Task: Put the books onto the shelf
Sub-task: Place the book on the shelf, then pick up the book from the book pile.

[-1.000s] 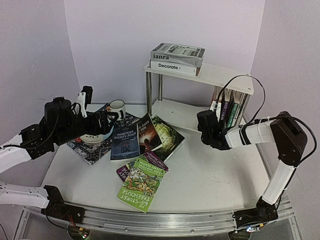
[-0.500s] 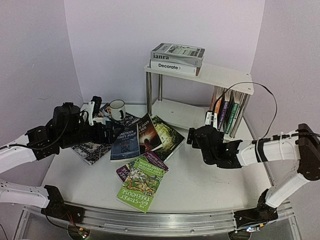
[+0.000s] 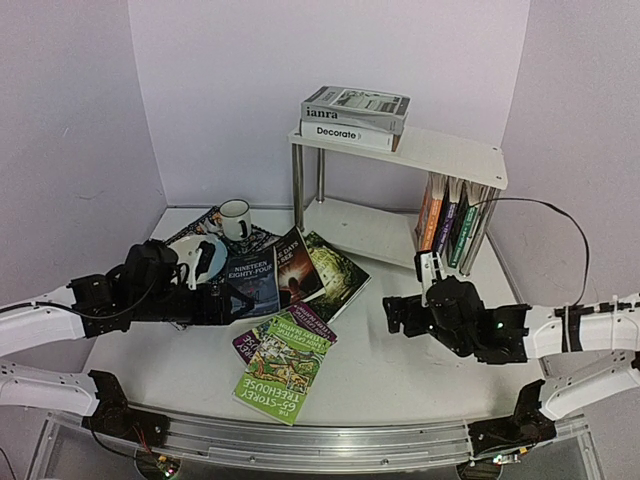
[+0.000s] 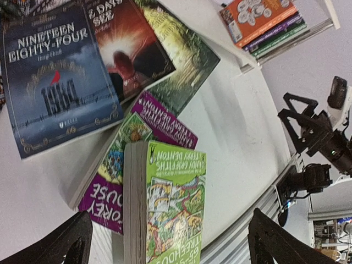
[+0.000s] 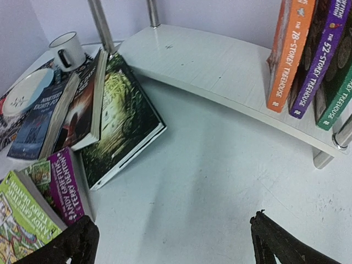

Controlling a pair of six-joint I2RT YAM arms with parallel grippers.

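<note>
Across the white table (image 3: pixel 430 370), the shelf (image 3: pixel 445 155) stands back right. Only the top view shows the stacked pair (image 3: pixel 355 115) lying flat on its upper board. The right wrist view cuts the standing books (image 5: pixel 308 60) on the lower board off at their tops, yet makes their Treehouse spines readable. Loose books (image 3: pixel 290 300) overlap mid-table, the lower ones largely covered. The left gripper (image 4: pixel 168 242) hangs over them, fingers spread wide, gripping nothing; its own view frames the green Treehouse cover (image 4: pixel 176 209). The right gripper (image 5: pixel 176 245) hangs over bare table near the shelf, likewise wide apart and empty. The plate (image 5: pixel 25 91), plain beside the mug (image 5: pixel 67 50) there, is half hidden from above.
</note>
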